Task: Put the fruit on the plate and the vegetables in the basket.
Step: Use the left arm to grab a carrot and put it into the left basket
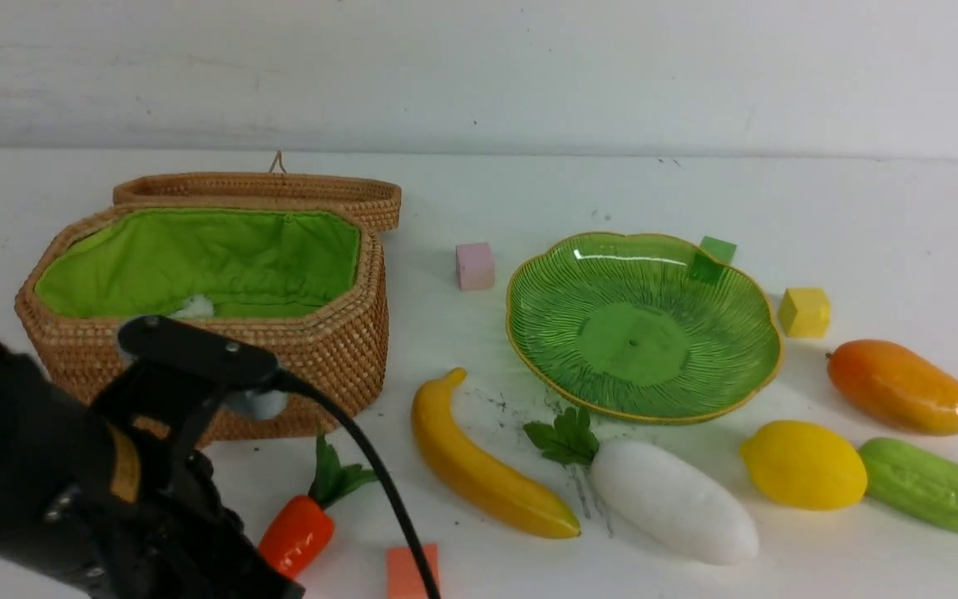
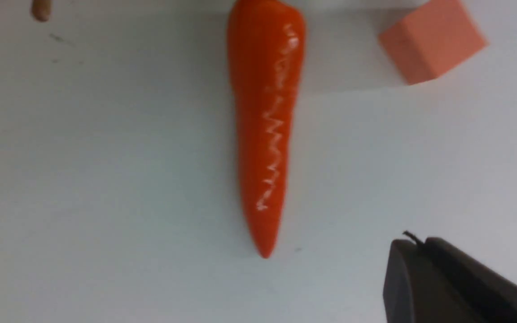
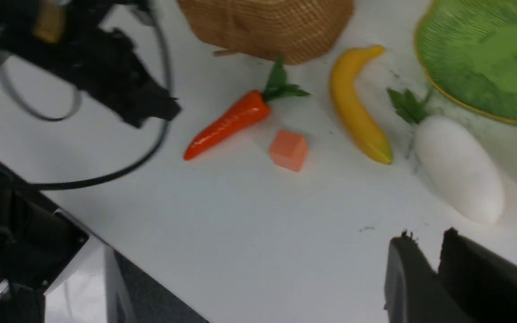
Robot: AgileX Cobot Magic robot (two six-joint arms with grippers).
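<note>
Left arm (image 1: 30,466) hid part of the carrot (image 1: 298,532) by the counter (image 1: 529,191) front edge; left gripper (image 2: 422,246) was closed, right gripper (image 3: 440,237) narrowly parted, empty.

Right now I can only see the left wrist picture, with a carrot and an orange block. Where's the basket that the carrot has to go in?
Observer: The basket stands just beyond the carrot's leafy end, with its lid open.
Operator: Is there other stuff near the carrot that I could bump?
Observer: Yes, a banana lies on the table to the carrot's right.
Operator: Has any fruit got onto the plate yet?
Observer: No, the plate holds no fruit yet.
</note>
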